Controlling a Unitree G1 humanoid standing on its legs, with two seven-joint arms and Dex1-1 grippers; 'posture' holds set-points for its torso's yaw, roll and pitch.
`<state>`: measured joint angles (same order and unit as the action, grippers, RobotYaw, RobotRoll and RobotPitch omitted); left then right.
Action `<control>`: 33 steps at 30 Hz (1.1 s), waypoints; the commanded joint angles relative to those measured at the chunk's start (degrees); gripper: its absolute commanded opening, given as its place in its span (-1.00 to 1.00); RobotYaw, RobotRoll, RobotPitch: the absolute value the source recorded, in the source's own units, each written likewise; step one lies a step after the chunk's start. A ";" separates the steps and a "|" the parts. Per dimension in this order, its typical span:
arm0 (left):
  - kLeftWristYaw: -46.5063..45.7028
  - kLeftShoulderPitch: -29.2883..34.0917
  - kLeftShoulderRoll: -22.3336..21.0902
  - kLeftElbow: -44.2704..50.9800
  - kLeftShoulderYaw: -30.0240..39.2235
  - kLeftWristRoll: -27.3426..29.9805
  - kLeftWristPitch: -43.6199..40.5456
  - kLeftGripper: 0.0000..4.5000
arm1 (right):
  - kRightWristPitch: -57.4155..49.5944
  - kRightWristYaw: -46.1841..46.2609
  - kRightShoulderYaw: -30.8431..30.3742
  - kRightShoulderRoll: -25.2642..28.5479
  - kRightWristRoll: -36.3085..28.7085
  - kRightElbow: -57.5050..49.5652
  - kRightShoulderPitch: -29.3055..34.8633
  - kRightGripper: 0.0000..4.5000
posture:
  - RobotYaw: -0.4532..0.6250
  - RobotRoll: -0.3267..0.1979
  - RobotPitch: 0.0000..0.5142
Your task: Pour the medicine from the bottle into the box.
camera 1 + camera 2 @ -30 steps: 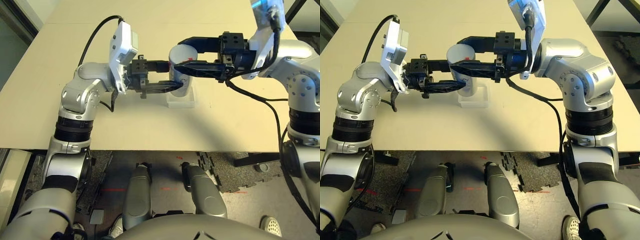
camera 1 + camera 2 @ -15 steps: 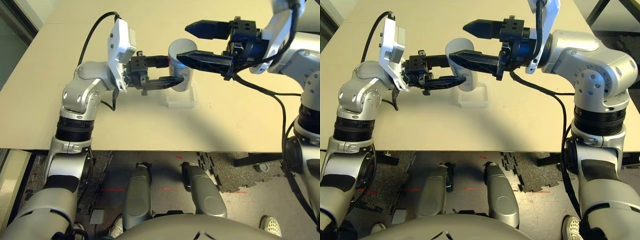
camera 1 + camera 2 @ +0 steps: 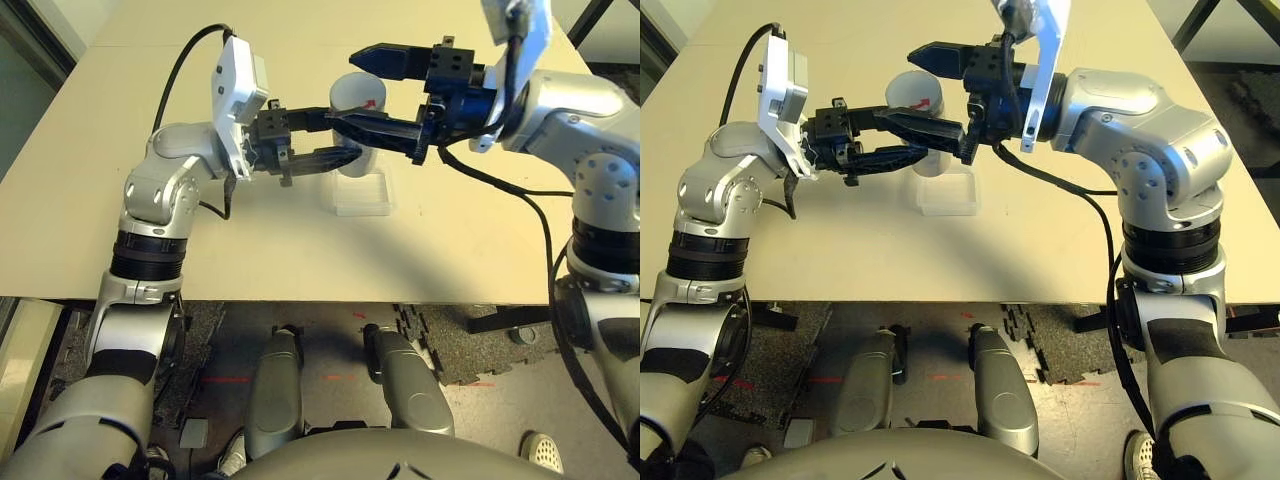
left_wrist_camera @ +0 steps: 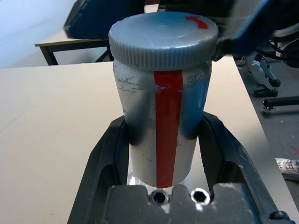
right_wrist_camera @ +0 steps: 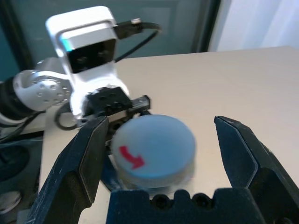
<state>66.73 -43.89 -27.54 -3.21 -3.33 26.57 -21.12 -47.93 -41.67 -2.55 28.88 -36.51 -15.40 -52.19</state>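
The bottle [image 4: 164,122], silvery with a red stripe, stands upright over the clear box [image 3: 362,195], which lies on the table. My left gripper [image 3: 345,142] is shut on the bottle's body from the left. The grey cap [image 5: 154,147] with its red arrow sits on the bottle. My right gripper [image 5: 161,135] reaches in from the right, open, with one finger on each side of the cap and a gap to both. The medicine is hidden from view.
The beige table [image 3: 200,240] stretches wide on all sides of the box. Black cables hang from both wrists over the table. The near table edge [image 3: 300,298] runs below the arms.
My right gripper opened off the cap, drew back to the right, then came back left and now stands open around the cap. The left gripper and bottle stayed put.
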 commanded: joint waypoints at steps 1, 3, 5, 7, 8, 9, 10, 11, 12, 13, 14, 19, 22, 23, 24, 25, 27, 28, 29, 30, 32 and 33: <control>-0.36 0.10 -0.25 0.94 -0.25 0.06 -0.64 0.03 | 0.90 0.73 0.52 -0.39 0.90 0.89 -0.45 1.00 | -0.17 0.25 -0.22; -0.41 0.39 -0.46 1.19 -0.22 0.06 -0.78 0.03 | 0.91 0.87 1.05 -0.18 1.21 1.31 -0.31 1.00 | -0.17 0.25 -0.22; -0.60 0.70 -0.64 1.42 -0.18 0.10 -0.96 0.03 | 0.87 1.02 1.81 0.44 1.37 1.54 0.25 1.00 | -0.16 0.25 -0.22; -0.83 0.82 -0.86 1.34 0.00 0.05 -0.92 0.03 | 0.64 1.12 2.70 1.27 1.32 1.50 0.93 1.00 | -0.16 0.25 -0.22; -0.91 0.80 -1.00 1.18 0.10 -0.03 -0.79 0.03 | 0.42 1.22 3.22 1.67 1.19 1.38 1.27 1.00 | -0.16 0.25 -0.22; -1.02 0.77 -1.14 1.01 0.19 -0.05 -0.73 0.03 | 0.18 1.37 3.68 2.03 1.02 1.17 1.58 1.00 | -0.16 0.25 -0.22; -1.18 0.71 -1.29 0.78 0.31 -0.10 -0.58 0.03 | -0.11 1.45 4.26 2.56 0.78 0.83 2.02 1.00 | -0.16 0.25 -0.22; -1.28 0.67 -1.43 0.61 0.39 -0.11 -0.47 0.03 | -0.36 1.57 4.77 3.04 0.52 0.46 2.44 1.00 | -0.16 0.25 -0.23; -1.39 0.59 -1.56 0.40 0.48 -0.15 -0.38 0.03 | -0.84 1.88 5.51 3.58 0.04 0.00 2.96 1.00 | -0.16 0.25 -0.23; -1.50 0.50 -1.66 0.13 0.56 -0.21 -0.26 0.03 | -1.47 2.08 6.37 4.33 -0.66 -0.64 3.64 1.00 | -0.17 0.25 -0.23; -1.53 0.45 -1.77 -0.06 0.62 -0.22 -0.19 0.03 | -2.17 2.25 7.09 4.96 -1.29 -1.30 4.26 1.00 | -0.17 0.25 -0.24; -1.47 -0.26 -2.11 -2.34 0.77 -0.77 1.02 0.03 | -5.41 2.03 9.11 7.89 -4.25 -5.33 7.74 1.00 | -0.20 0.25 -0.24; -1.30 -1.30 -2.04 -4.94 0.66 -1.45 2.41 0.03 | -7.28 2.45 9.10 7.89 -6.31 -7.57 8.33 1.00 | -0.21 0.25 -0.23; -1.20 -1.58 -2.00 -5.55 0.64 -1.58 2.72 0.03 | -7.65 2.79 8.99 7.67 -6.75 -8.01 8.22 1.00 | -0.22 0.25 -0.23; -1.14 -1.95 -1.84 -6.25 0.56 -1.74 3.01 0.03 | -7.90 3.32 8.63 6.96 -7.21 -8.34 7.72 1.00 | -0.23 0.25 -0.23; -1.04 -2.23 -1.69 -6.90 0.44 -1.95 3.37 0.03 | -8.04 3.82 8.13 6.21 -7.55 -8.54 7.12 1.00 | -0.23 0.25 -0.23; -0.89 -2.59 -1.48 -7.84 0.29 -2.20 3.91 0.03 | -8.16 4.53 7.35 5.13 -7.73 -8.60 6.21 1.00 | -0.24 0.25 -0.22; -0.79 -2.73 -1.35 -8.24 0.20 -2.35 4.14 0.03 | -7.90 5.02 6.70 4.39 -7.30 -8.19 5.51 1.00 | -0.24 0.25 -0.23; -0.71 -2.84 -1.27 -8.51 0.15 -2.45 4.30 0.03 | -7.73 5.37 6.27 3.87 -6.97 -7.88 5.02 1.00 | -0.24 0.25 -0.22; -0.71 -2.97 -1.08 -8.78 0.06 -2.56 4.42 0.03 | -7.11 5.84 5.46 3.10 -5.99 -6.99 4.12 1.00 | -0.25 0.25 -0.22; -0.79 -3.13 -0.69 -9.01 -0.11 -2.63 4.56 0.03 | -5.71 6.40 4.00 1.83 -4.09 -5.32 2.55 1.00 | -0.25 0.25 -0.22; -0.82 -3.17 -0.54 -9.05 -0.13 -2.65 4.58 0.03 | -5.26 6.64 3.51 1.39 -3.46 -4.70 2.00 1.00 | -0.25 0.25 -0.22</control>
<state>65.15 -46.58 -28.05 -12.22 -2.89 24.61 -17.15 -54.29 -35.56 2.42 30.60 -41.31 -21.23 -49.41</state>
